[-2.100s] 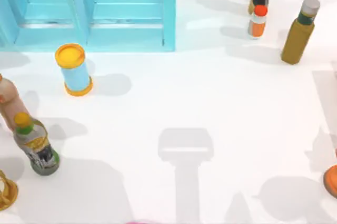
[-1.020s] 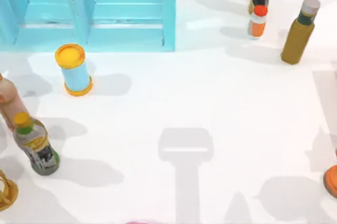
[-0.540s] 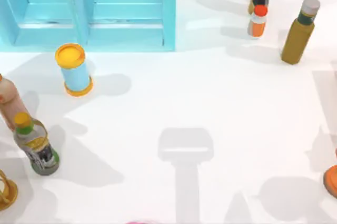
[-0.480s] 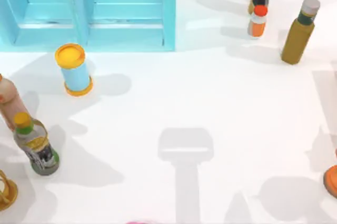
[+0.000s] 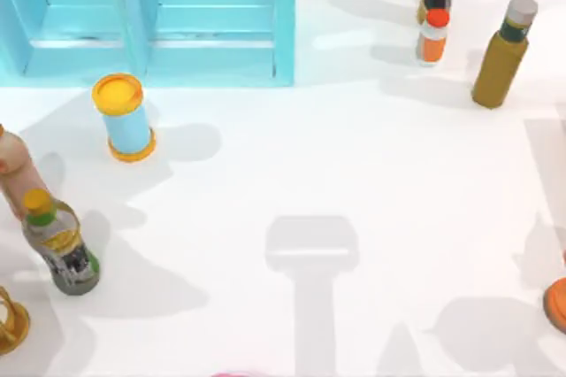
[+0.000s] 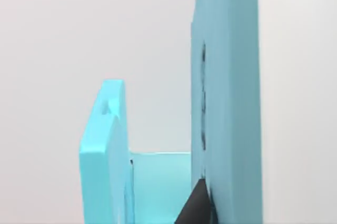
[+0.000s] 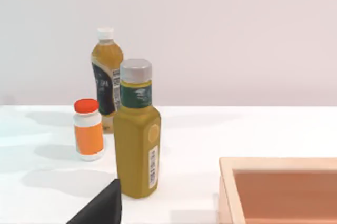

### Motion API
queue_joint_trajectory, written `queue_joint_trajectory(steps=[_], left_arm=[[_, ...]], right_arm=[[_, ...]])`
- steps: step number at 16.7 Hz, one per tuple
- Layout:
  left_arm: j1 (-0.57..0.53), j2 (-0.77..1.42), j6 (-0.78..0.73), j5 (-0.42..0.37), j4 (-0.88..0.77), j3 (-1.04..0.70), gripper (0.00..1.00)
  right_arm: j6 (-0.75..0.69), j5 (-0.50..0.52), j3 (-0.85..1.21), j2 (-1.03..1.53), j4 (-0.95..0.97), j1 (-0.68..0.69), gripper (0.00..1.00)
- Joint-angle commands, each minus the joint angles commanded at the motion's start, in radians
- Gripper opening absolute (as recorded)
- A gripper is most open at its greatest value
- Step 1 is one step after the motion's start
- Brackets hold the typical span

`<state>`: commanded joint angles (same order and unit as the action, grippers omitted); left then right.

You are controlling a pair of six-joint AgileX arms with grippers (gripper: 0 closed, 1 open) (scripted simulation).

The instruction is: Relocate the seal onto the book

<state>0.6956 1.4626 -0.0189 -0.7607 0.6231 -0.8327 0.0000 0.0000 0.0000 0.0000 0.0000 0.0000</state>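
— Two things matter here, the seal and the book. Where do they lie?

— It cannot be told from these views, neither for the seal nor for the book.

— And the pincers?

— The left gripper (image 6: 197, 209) sits close against the tall light-blue cabinet (image 6: 226, 98). The right gripper (image 7: 102, 208) hangs low over the white table (image 5: 371, 173), near the squat olive-yellow bottle with a grey cap (image 7: 137, 145). Whether either pincer is apart or together cannot be told.

— What stands around?

— Beside the olive bottle stands a small orange bottle with a red cap (image 7: 88, 137). Behind that is a taller amber bottle with a dark label (image 7: 107, 77). These three cluster at the table's far right. A shallow box of pale wood (image 7: 279, 182) is near the right gripper. The cabinet fills the far left. In front of it is a light-blue cylinder can with a yellow lid (image 5: 122, 118). Nearer the left edge, a green bottle with a yellow cap (image 5: 57, 244) leans beside a tan bottle (image 5: 13, 173).
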Motion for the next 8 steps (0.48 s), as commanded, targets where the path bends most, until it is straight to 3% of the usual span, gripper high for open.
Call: queue_joint_trajectory(steps=[4,8], left_arm=[[-0.11,-0.023,0.116,0.08,0.019,-0.045,0.0],[-0.324,-0.041,0.353,0.22,0.028,-0.107,0.0]], right_arm=[[0.0,0.0,0.0,0.0,0.0,0.0,1.0],[0.0,0.0,0.0,0.0,0.0,0.0,1.0]])
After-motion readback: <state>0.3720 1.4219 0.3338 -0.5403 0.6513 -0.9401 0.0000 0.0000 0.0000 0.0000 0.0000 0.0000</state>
